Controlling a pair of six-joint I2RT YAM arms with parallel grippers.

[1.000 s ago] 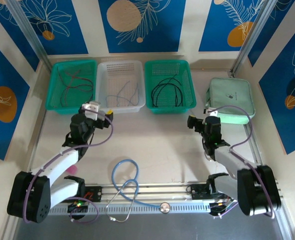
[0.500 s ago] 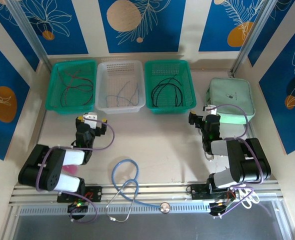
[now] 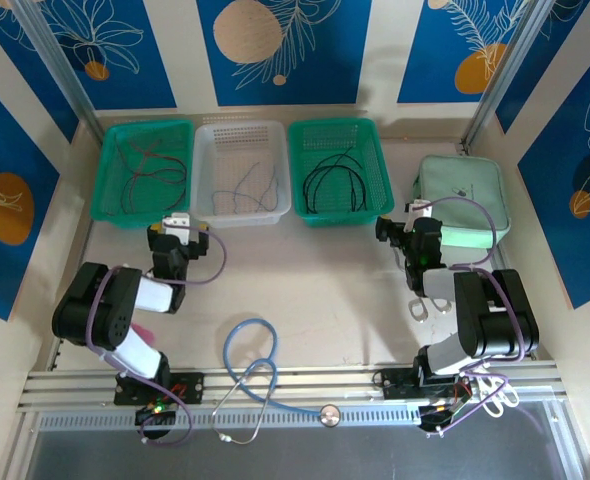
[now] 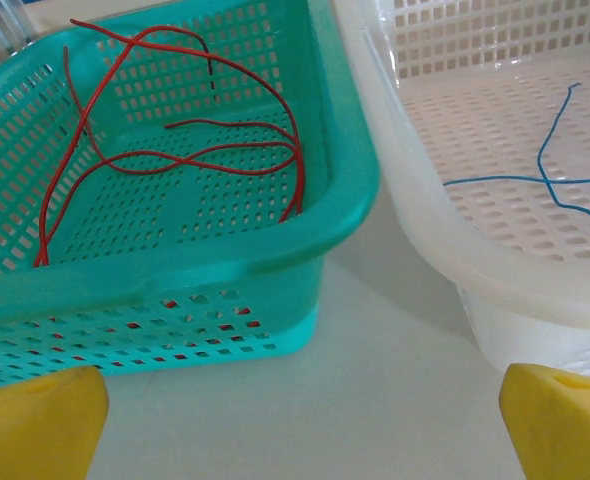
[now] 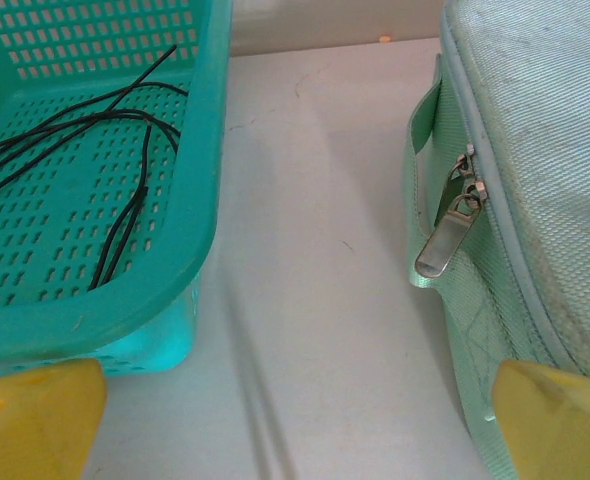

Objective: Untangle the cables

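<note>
Green basket [image 4: 225,265] ahead-left of the left gripper [image 4: 297,420] holds red cables [image 4: 190,163]; white basket [image 4: 425,235] ahead-right, a blue cable [image 4: 545,180]; second green basket [image 5: 180,285] ahead-left of the right gripper [image 5: 295,420], black cables [image 5: 95,118]; both grippers gape empty; untangling looks finished.

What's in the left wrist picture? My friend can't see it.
Thin red cables lie looped in a green plastic mesh basket on the left; beside it, a white mesh basket holds a thin blue cable. Two yellow fingers show at the bottom corners, wide apart.
</note>
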